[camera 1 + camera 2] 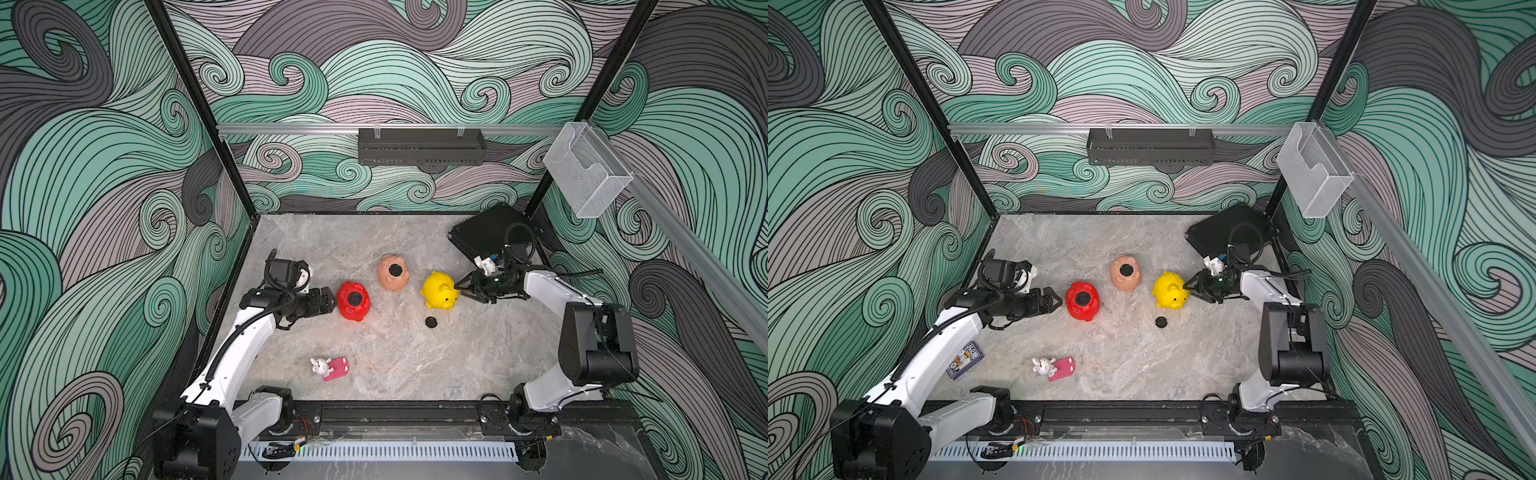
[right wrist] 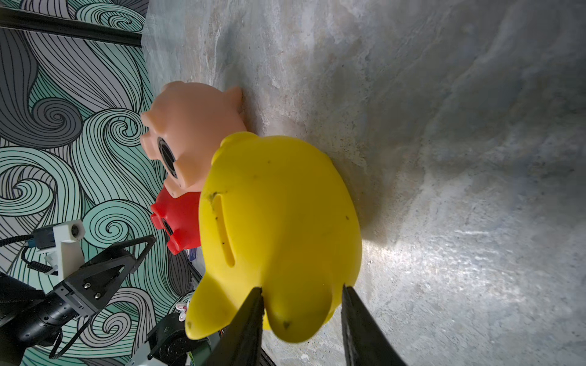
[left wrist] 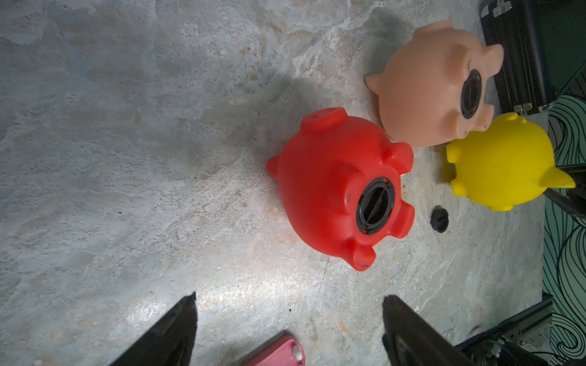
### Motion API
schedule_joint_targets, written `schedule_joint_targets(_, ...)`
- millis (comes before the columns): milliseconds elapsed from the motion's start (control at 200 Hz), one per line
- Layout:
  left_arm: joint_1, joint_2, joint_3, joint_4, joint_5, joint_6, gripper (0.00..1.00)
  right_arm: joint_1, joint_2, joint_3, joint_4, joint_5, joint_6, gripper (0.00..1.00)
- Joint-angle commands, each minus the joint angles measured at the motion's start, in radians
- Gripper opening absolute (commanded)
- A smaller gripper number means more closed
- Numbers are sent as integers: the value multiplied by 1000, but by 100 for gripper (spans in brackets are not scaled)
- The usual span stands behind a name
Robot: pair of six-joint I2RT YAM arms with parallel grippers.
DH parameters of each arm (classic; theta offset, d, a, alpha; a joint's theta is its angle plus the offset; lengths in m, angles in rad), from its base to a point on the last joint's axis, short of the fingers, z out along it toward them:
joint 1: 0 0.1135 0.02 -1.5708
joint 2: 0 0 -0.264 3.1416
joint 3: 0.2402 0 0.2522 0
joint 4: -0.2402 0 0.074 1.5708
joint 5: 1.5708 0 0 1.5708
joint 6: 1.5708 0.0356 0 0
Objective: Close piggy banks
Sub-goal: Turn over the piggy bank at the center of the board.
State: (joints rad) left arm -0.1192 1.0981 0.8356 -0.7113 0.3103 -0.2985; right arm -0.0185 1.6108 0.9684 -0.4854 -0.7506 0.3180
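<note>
Three piggy banks sit mid-table. The red one [image 1: 353, 301] [image 3: 342, 190] lies belly up with a black cap in its hole. The peach-pink one [image 1: 392, 274] [image 3: 428, 85] behind it also shows a black cap in its belly. The yellow one [image 1: 438, 291] [image 2: 279, 221] stands upright, coin slot up, belly hidden. A loose black cap [image 1: 431, 322] [image 3: 439, 219] lies in front of the yellow one. My right gripper [image 1: 457, 289] [image 2: 302, 288] is part open at the yellow pig's head. My left gripper [image 1: 332, 300] [image 3: 290, 296] stands open and empty just left of the red pig.
A white bunny toy with a pink flat piece [image 1: 330, 368] lies near the front. A black case [image 1: 486, 232] fills the back right corner behind my right arm. A small card box [image 1: 965, 359] lies by my left arm.
</note>
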Motion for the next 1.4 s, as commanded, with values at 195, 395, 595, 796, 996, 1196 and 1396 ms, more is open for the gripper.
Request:
schedule_joint_targets(195, -5, -4, 42, -25, -7, 10, 91, -9, 48, 14, -40, 94, 1, 42)
schedule_joint_targets(395, -5, -4, 42, -24, -7, 11, 91, -11, 59, 30, -43, 90, 4, 42)
schedule_joint_targets(595, -5, -1, 43, -23, -5, 11, 91, -10, 67, 41, -47, 87, 4, 42)
schedule_joint_targets(796, -5, 0, 42, -21, -5, 11, 91, -9, 74, 44, -45, 83, 7, 42)
schedule_joint_targets(996, -5, 0, 42, -20, -5, 11, 91, -9, 91, 58, -35, 84, 13, 42)
schedule_joint_targets(1196, -5, -2, 42, -23, -5, 12, 91, -9, 116, 84, -32, 84, 16, 42)
schedule_joint_targets(1396, -5, -4, 42, -24, -7, 12, 91, -8, 149, 103, -13, 79, 26, 42)
